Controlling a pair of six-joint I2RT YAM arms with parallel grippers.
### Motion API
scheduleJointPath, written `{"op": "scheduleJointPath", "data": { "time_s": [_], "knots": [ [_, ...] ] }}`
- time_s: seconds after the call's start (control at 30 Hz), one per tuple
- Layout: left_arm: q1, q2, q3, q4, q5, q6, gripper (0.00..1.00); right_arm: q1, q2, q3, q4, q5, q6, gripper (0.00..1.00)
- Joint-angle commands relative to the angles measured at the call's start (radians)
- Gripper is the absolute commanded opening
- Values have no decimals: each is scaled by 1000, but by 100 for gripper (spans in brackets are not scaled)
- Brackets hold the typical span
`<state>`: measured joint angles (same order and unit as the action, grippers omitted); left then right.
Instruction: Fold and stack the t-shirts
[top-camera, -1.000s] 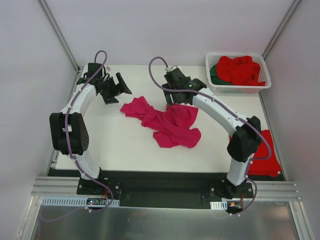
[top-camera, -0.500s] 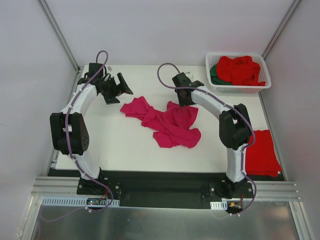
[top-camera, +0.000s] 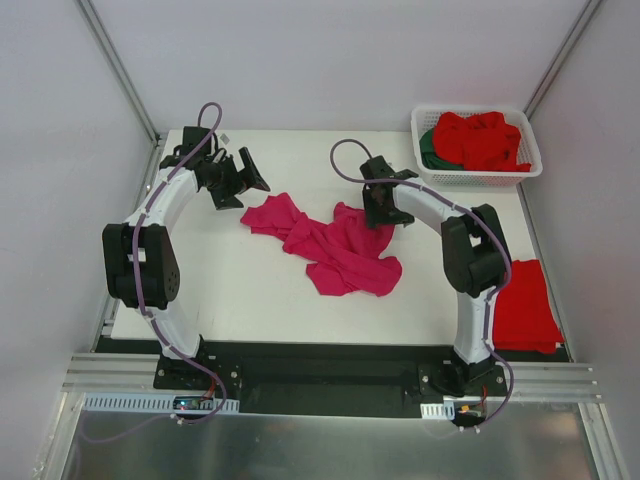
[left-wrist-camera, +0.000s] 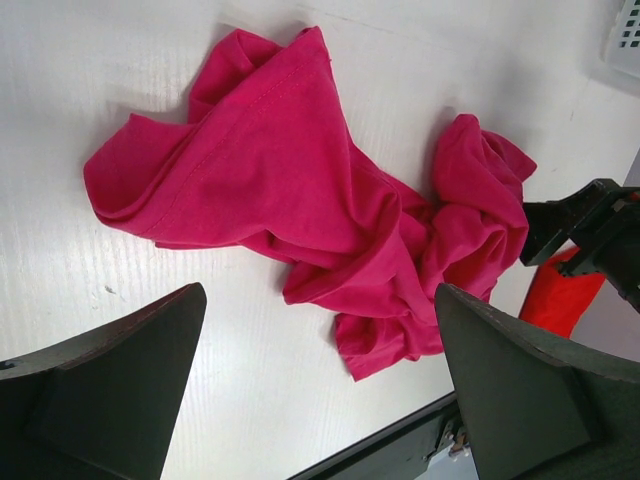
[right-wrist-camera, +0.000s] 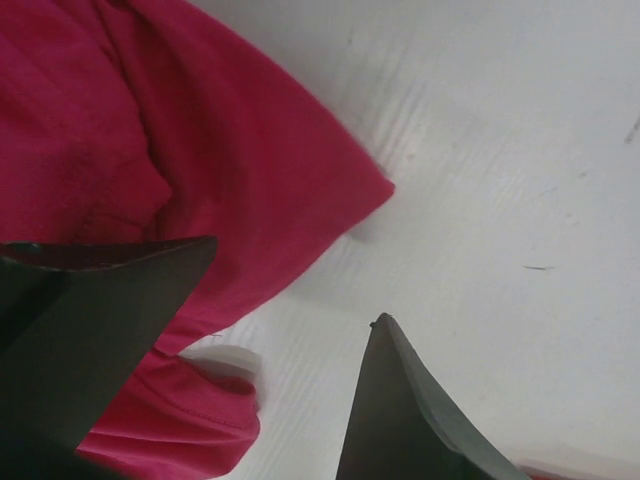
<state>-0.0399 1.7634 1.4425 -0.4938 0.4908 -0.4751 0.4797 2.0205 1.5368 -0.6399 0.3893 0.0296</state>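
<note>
On the table (top-camera: 240, 290), a crumpled t-shirt (top-camera: 335, 245) lies centrally, a basket (top-camera: 470, 178) of shirts (top-camera: 480, 140) far right, a folded shirt (top-camera: 530, 310) near right.

The magenta-pink t-shirt (top-camera: 338, 250) lies crumpled in the middle of the table (top-camera: 230, 285). Red t-shirts (top-camera: 482, 138) are heaped on a dark green t-shirt (top-camera: 428, 150) in the white basket (top-camera: 470, 180). One more red t-shirt (top-camera: 525, 302) lies flat at the table's right edge.

Bright, even, diffuse light from overhead leaves the white counter (top-camera: 250, 290) nearly washed out, with only soft, narrow shadows along the edges of the magenta-pink t-shirt (top-camera: 335, 250). Close to the shirt, the dark fingers (left-wrist-camera: 100, 390) of the left claw (top-camera: 238, 178) and of the right claw (right-wrist-camera: 298, 280) look blurred, and the right wrist view is softest overall.
</note>
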Motion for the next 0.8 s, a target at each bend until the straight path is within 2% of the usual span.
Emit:
{"op": "scheduleJointPath", "data": {
  "time_s": [0.0, 0.13, 0.27, 0.37, 0.4, 0.47, 0.57, 0.6, 0.77],
  "knots": [
    [-6, -12, 25, -8, -1, 24, 99, -7, 9, 11, 26, -112, 1, 80],
    [-6, -15, 22, -6, -3, 26, 99, -13, 35, 26, 22, -89, -3, 91],
    [-6, -16, 22, -8, -4, 29, 99, -26, 64, 40, 26, -96, -8, 94],
    [-6, -16, 22, -8, -3, 30, 99, -35, 92, 46, 31, -127, -13, 72],
    [-6, -18, 21, -9, -4, 30, 99, -36, 96, 43, 34, -130, -14, 56],
    [-6, -18, 21, -9, -8, 32, 99, -35, 103, 42, 36, -135, -19, 44],
    [-6, -15, 21, -9, -8, 33, 99, -36, 104, 39, 37, -136, -22, 17],
    [-6, -15, 21, -9, -8, 33, 99, -38, 104, 39, 36, -136, -22, 1],
    [-6, -13, 22, -11, -6, 35, 99, -35, 23, 17, 58, -107, -19, 1]
  ]
}}
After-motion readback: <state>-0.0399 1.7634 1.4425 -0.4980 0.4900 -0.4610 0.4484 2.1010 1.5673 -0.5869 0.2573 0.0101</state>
